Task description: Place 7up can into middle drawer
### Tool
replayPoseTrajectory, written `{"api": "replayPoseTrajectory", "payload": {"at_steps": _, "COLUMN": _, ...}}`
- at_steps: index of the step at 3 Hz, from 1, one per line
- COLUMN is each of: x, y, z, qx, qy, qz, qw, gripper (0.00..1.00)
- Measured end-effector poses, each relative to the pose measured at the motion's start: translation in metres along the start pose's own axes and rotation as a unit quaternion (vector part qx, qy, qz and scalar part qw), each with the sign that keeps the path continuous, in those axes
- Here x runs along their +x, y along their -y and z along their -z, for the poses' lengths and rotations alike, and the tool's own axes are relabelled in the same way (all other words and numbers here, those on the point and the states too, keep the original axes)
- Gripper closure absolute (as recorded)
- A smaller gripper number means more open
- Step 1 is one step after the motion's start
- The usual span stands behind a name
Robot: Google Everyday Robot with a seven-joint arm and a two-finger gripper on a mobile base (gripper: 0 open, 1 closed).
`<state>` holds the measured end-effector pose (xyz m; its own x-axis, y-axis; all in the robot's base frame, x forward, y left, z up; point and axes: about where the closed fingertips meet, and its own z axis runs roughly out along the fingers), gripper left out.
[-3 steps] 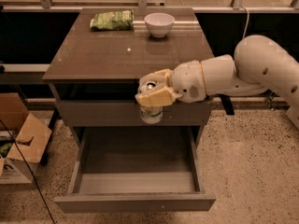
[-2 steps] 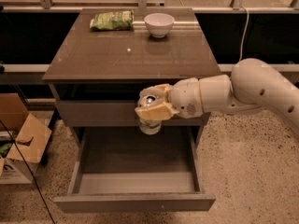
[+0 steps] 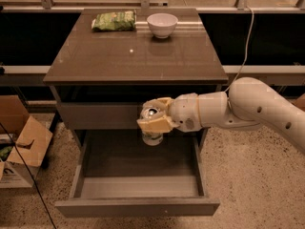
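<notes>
The can [image 3: 152, 138] hangs upright over the open drawer's [image 3: 138, 207] back, clamped in the gripper [image 3: 153, 114]. Above the drawer, the cabinet top [image 3: 143, 61] carries a bag [image 3: 113, 20] and a bowl [image 3: 162, 24]; left of it, a box [image 3: 21, 142] sits on speckled floor [image 3: 257, 175].

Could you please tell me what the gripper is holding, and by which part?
The gripper holds the 7up can by its upper body, above the open middle drawer.

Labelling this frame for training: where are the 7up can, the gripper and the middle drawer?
7up can [image 3: 152, 139]: camera view, its lower body.
gripper [image 3: 152, 113]: camera view, between fingertips, holding the can over the drawer.
middle drawer [image 3: 138, 207]: camera view, its front panel.
</notes>
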<state>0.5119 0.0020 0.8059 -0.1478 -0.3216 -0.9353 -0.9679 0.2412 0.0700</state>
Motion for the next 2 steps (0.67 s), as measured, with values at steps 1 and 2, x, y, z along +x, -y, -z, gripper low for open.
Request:
{"api": "replayPoseTrajectory", "payload": {"at_steps": 1, "x": 0.017, "y": -0.003, "z": -0.008, "qx": 0.001, "qy": -0.01, "qz": 0.0, "qw": 0.9999, "gripper": 1.0}}
{"api": "replayPoseTrajectory", "payload": {"at_steps": 2, "x": 0.041, "y": -0.003, "z": -0.017, "qx": 0.003, "qy": -0.019, "qz": 0.001, "qw": 0.9998, "gripper": 1.0}}
